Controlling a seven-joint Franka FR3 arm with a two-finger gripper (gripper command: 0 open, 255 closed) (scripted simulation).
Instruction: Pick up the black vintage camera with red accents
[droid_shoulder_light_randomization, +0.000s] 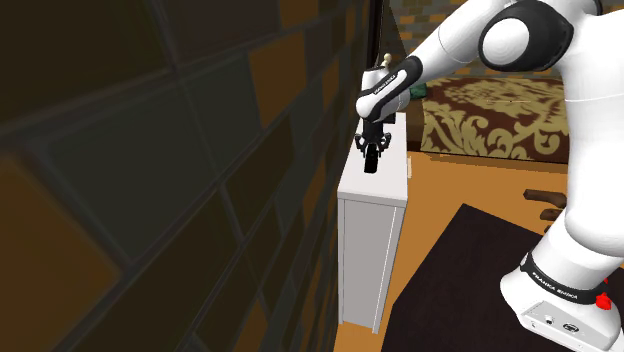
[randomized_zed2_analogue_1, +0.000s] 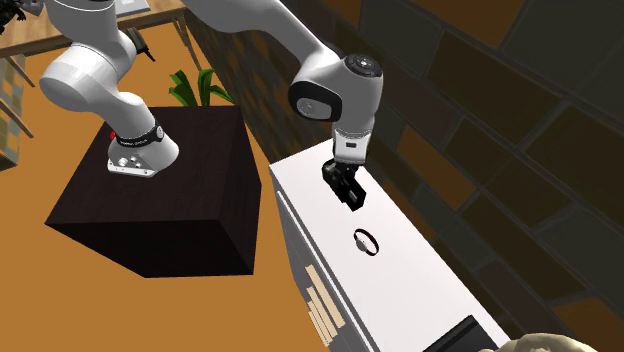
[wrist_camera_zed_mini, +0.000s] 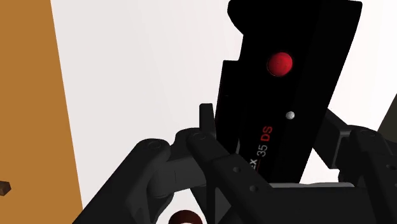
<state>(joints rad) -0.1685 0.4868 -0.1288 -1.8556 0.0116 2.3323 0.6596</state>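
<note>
Clearly, the black camera (wrist_camera_zed_mini: 286, 83) with its red button sits between the two fingers of the pincer (wrist_camera_zed_mini: 273, 130). The fingers press on its two sides, so the pincer is clenched on the camera. In the wrist view the long axis of the camera runs forward, away from the palm and almost in line with the fingers, only a little slanted. The fingers therefore close across its short dimension, which I judge to be a good hold.

In the second exterior view the camera (randomized_zed2_analogue_1: 353, 196) hangs under the pincer (randomized_zed2_analogue_1: 347, 183), very near the white worktop (randomized_zed2_analogue_1: 420, 250). I cannot tell whether its lower end touches the surface or is just above it. A small dark ring (randomized_zed2_analogue_1: 367, 241) lies flat on the worktop near the camera, apart from it.

I judge that the grasp is made and the lift is what remains. The move should go straight up, away from the dark brick wall (droid_shoulder_light_randomization: 150, 150) beside the worktop.
</note>
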